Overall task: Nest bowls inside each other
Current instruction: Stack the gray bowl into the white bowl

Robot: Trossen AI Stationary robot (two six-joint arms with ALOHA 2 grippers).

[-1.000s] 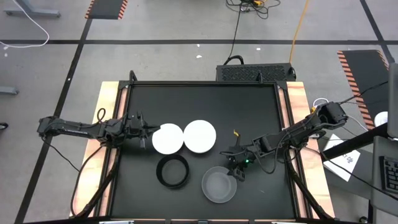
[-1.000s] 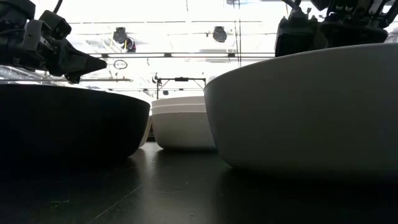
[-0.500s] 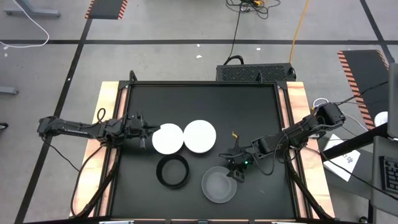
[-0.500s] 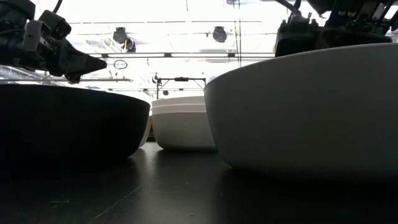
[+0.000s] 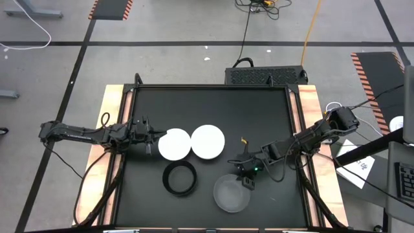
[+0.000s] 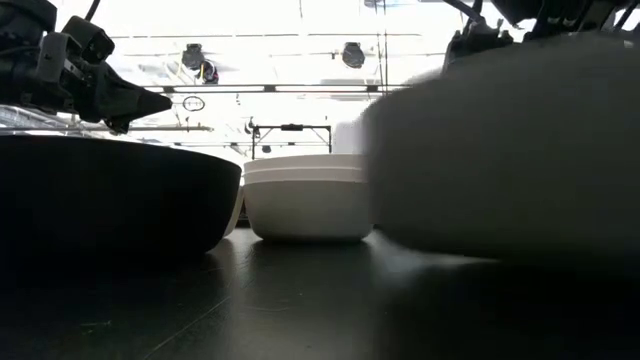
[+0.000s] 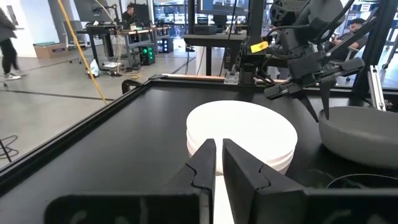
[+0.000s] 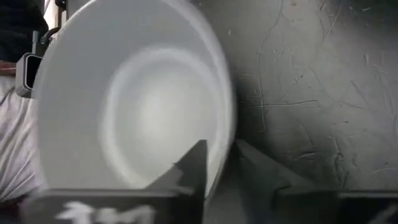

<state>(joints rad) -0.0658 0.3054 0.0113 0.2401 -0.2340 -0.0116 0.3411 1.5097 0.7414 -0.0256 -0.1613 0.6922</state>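
Note:
Two white bowls [image 5: 174, 144] [image 5: 207, 142] stand side by side mid-table; the low view shows one of them [image 6: 305, 200] resting on its base, with a second rim line nested in it. A black bowl [image 5: 180, 178] stands in front of them. Right of it is a translucent grey bowl [image 5: 231, 193], which fills the right wrist view [image 8: 130, 99]. My right gripper [image 5: 247, 180] is shut on that bowl's rim. My left gripper [image 5: 154, 137] is level and shut just left of the left white bowl, touching nothing; a white bowl [image 7: 242, 134] lies ahead of it. My right gripper holds the grey bowl by its rim [image 8: 227, 146], on the bowl's far right side. One finger [image 8: 193, 165] is inside the bowl and the other [image 8: 261, 168] outside. The fingers slant down from the table's right. The bowl is blurred; whether its base is on the table does not show.
The black mat [image 5: 259, 116] is bare toward its far side and right of the bowls. Wooden rails [image 5: 111, 129] run along the table's left and right edges. A black box [image 5: 265, 74] sits behind the far edge.
My right gripper has shut on the grey bowl's rim. The grey bowl has shifted a little toward the table's right edge and now shows blurred in the low view, uncovering more of the white bowl behind it.

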